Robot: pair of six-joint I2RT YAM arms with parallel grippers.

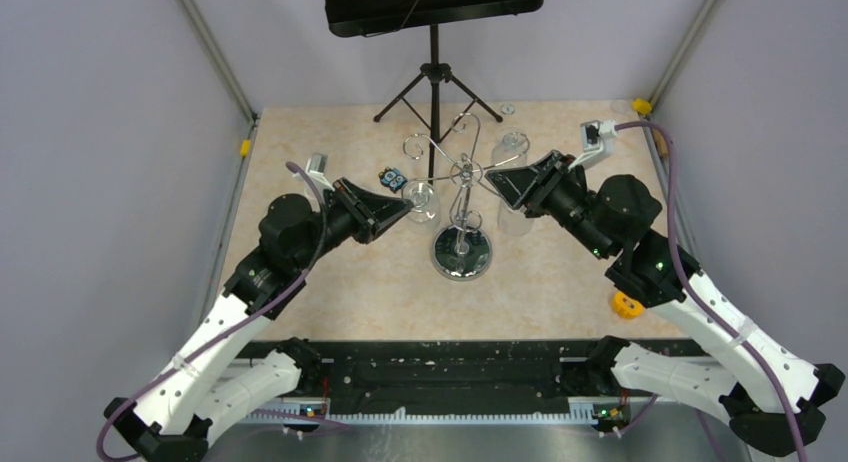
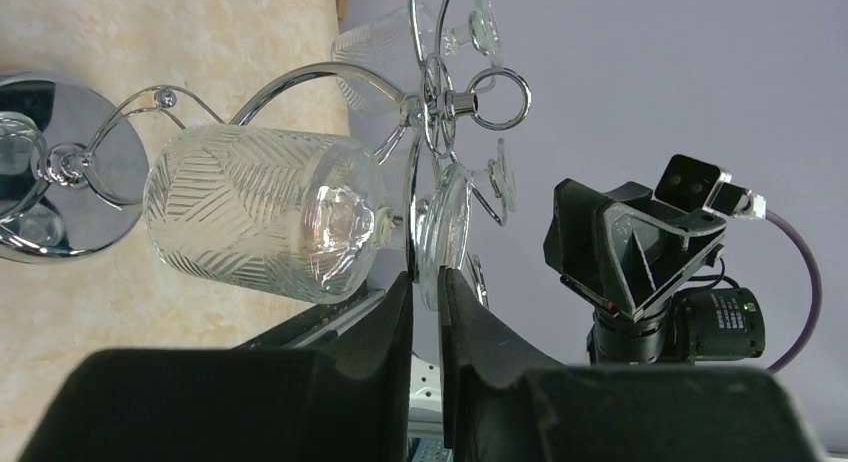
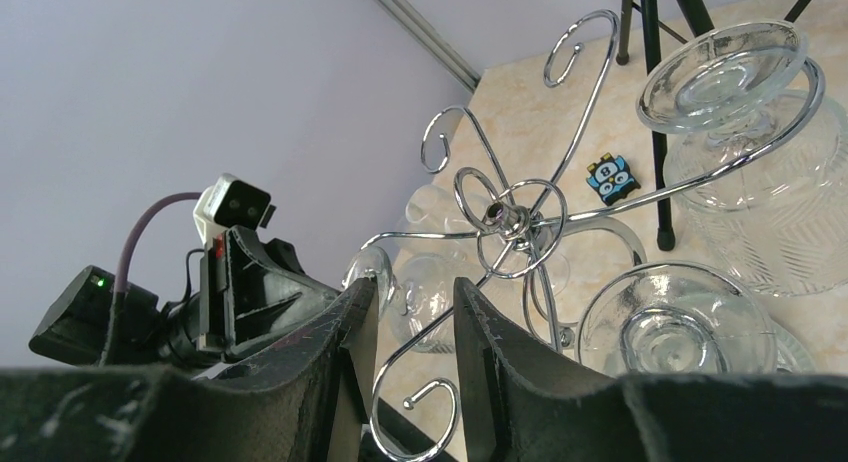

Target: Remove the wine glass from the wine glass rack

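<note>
Left gripper (image 2: pixel 427 282) pinches the patterned clear wine glass (image 2: pixel 250 212) hung on the chrome wire rack (image 2: pixel 437 107); right gripper (image 3: pixel 415 292) gapes alongside.

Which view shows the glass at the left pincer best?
Left wrist: the glass hangs large and sharp on the rack, bowl, stem and foot visible. Top view shows it small; right wrist shows it far off, behind rack wires.

A chrome wine glass rack (image 1: pixel 462 253) stands on a table (image 1: pixel 350 287), a music stand (image 1: pixel 432 7) behind it. The left gripper (image 1: pixel 404 211) meets a hanging wine glass (image 1: pixel 421 201). The right gripper (image 1: pixel 493 182) is near the rack's top.
</note>
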